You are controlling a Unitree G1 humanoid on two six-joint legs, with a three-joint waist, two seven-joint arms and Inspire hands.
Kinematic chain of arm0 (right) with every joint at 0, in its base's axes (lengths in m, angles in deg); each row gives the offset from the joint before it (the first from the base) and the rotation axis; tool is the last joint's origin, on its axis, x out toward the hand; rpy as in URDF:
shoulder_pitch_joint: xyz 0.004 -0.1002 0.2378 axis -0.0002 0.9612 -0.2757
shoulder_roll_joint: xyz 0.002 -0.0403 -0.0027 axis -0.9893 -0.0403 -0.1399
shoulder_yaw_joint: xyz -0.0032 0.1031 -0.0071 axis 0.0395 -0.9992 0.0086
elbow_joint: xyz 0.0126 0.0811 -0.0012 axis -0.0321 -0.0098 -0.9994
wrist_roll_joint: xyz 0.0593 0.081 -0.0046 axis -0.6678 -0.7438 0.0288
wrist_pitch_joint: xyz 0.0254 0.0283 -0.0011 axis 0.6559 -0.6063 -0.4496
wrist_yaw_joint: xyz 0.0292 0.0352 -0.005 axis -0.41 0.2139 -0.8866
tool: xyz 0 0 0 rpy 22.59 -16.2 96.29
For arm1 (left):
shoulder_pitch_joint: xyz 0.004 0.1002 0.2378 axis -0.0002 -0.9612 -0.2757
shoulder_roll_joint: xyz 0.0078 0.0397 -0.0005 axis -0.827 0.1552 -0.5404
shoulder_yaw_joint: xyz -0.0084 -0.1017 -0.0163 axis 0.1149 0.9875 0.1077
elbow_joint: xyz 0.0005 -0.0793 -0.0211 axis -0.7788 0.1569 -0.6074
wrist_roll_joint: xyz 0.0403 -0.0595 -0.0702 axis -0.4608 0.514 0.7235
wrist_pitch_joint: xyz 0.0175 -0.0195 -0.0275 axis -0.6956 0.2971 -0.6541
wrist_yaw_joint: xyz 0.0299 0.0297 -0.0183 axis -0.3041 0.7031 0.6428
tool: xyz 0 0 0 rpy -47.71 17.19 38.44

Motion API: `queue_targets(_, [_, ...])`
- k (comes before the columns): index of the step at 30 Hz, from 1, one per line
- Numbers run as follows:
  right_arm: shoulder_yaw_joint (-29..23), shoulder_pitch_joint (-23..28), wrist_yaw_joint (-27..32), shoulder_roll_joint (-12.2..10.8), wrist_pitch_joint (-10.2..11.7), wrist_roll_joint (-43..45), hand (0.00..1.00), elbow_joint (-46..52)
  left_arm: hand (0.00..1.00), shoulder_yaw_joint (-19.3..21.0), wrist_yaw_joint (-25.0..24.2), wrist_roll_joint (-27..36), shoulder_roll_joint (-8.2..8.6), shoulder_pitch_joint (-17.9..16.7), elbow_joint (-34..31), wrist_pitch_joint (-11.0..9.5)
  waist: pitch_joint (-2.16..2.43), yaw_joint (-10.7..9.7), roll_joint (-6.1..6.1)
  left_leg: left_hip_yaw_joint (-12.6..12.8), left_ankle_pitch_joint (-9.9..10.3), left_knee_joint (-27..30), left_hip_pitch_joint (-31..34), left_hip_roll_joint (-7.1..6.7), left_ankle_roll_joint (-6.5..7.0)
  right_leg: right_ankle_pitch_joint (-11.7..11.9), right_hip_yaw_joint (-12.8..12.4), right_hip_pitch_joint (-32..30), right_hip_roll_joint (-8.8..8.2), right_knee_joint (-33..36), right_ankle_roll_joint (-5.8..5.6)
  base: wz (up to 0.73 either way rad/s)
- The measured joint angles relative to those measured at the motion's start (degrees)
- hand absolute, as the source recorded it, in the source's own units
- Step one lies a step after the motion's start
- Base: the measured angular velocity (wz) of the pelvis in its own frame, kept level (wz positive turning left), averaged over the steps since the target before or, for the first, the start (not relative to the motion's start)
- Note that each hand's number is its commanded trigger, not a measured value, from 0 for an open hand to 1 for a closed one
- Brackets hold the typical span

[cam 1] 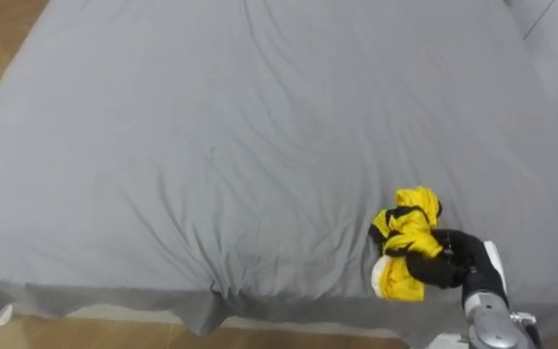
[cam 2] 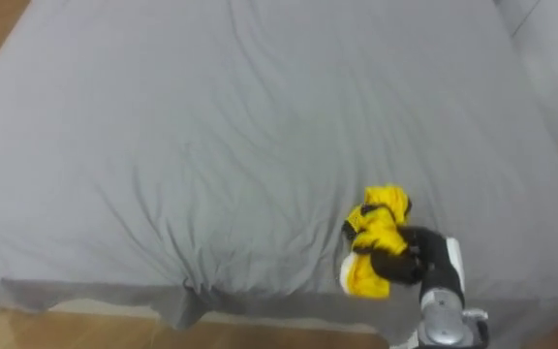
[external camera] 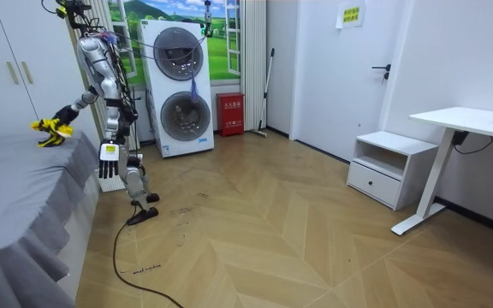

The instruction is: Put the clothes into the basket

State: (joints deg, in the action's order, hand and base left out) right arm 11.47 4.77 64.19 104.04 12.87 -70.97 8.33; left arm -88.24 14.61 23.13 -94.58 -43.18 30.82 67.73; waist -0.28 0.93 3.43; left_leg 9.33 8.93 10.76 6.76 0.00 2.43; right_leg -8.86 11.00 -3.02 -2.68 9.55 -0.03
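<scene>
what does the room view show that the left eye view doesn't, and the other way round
Room view: the robot standing beside the grey-sheeted bed, its left hand hanging open, stacked white washing machines and a white desk. Left eye view: the black fingers of the right hand curled round the crumpled yellow-and-black garment, and creases in the sheet. Both: that garment in that hand, near the bed's edge.

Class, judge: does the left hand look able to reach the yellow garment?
Probably yes: the left hand hangs open beside the bed, nothing bars the way, though the right hand grips the garment.
</scene>
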Motion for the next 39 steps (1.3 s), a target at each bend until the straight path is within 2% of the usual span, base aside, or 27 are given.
queue_targets(4, [-2.3,1.6,-1.0,0.0,-0.2,-0.1,1.0,4.5,0.0,1.1,0.1,-0.1,0.13,-0.6,0.0,0.1,0.06,-1.2,0.2,1.2,0.0,-1.3,-2.6,-0.37,-0.02,-0.2,-1.2,1.2,-0.01,-0.1,-0.28,-0.17])
queue_targets(6, [-4.1,2.4,-1.9,0.0,-0.8,0.4,1.0,8.2,0.0,2.4,0.1,-0.4,0.23,-0.6,-0.2,1.1,0.08,-2.6,0.27,1.8,0.0,-1.8,-3.7,-0.41,-0.01,-0.3,-2.6,2.3,-0.06,-0.7,-0.45,-0.2])
queue_targets(10, [-5.6,4.7,-2.3,0.0,-1.6,0.3,1.0,13.4,0.0,2.8,0.0,-0.6,0.26,-0.5,-0.6,2.4,0.15,-3.6,0.44,3.6,0.1,-3.1,-6.5,-0.27,-0.09,-0.3,-4.0,3.4,0.07,-0.8,-0.49,-0.22])
queue_targets(14, [-8.2,7.5,-3.3,0.0,-1.8,0.1,1.0,17.0,0.0,4.2,-0.3,-5.4,0.48,0.0,-1.7,3.4,0.21,-4.3,0.65,5.6,0.5,-3.5,-8.0,0.21,-0.29,-0.3,-5.7,3.8,0.47,-0.6,-0.49,-0.26])
queue_targets(15, [-9.2,8.4,-3.6,0.0,-2.5,0.2,1.0,18.3,0.0,4.6,-0.3,-6.6,0.57,-0.3,-2.3,3.5,0.21,-4.5,0.65,6.5,0.8,-3.5,-8.7,0.32,-0.46,-0.3,-6.6,4.1,0.73,-0.6,-0.49,-0.33])
queue_targets(20, [-12.5,8.9,-3.8,0.0,-3.2,0.1,1.0,18.5,0.0,4.9,-0.3,-7.9,0.73,-0.3,-2.6,4.4,0.2,-7.0,0.64,9.7,1.4,-3.5,-10.1,0.88,-0.9,-0.2,-10.0,4.1,1.6,-0.6,-0.33,-0.37])
queue_targets(25, [-12.8,11.8,-3.8,-0.1,-4.2,0.0,1.0,18.5,0.0,3.7,0.0,-7.9,0.93,-0.1,-2.6,4.9,0.22,-9.2,0.48,11.8,1.8,-3.5,-10.9,1.51,-1.41,0.0,-12.1,4.1,2.4,-0.7,0.02,-0.25])
queue_targets(27, [-13.6,13.0,-3.8,-0.4,-4.7,0.2,1.0,18.5,0.0,3.8,0.0,-7.9,1.03,0.1,-2.2,4.9,0.18,-9.9,0.04,13.3,2.2,-3.5,-11.4,1.96,-1.8,0.1,-13.3,4.1,2.9,-0.7,0.18,-0.32])
queue_targets(30, [-16.1,13.7,-3.7,-0.8,-4.7,0.2,1.0,18.5,0.0,3.8,-0.3,-8.7,1.03,0.1,-2.3,5.0,0.46,-10.8,-0.78,15.2,2.5,-3.5,-11.4,2.38,-2.11,0.2,-15.1,3.2,3.46,-0.7,0.33,-0.31])
queue_targets(35, [-17.0,15.4,-2.4,-1.0,-4.7,0.6,1.0,17.6,0.0,2.8,-0.3,-8.7,0.97,-0.2,-2.1,5.5,0.77,-11.8,-1.97,17.0,2.9,-3.5,-11.4,2.87,-2.66,0.4,-17.3,2.2,4.15,-0.6,0.65,-0.26])
queue_targets(39, [-17.0,16.5,-1.9,-1.9,-4.7,2.6,1.0,17.0,0.0,0.9,-0.3,-8.7,0.88,-0.2,-1.8,5.9,0.52,-12.1,-3.05,17.5,2.9,-3.2,-10.4,3.03,-2.67,0.5,-19.4,-0.2,4.58,0.3,0.76,-0.34])
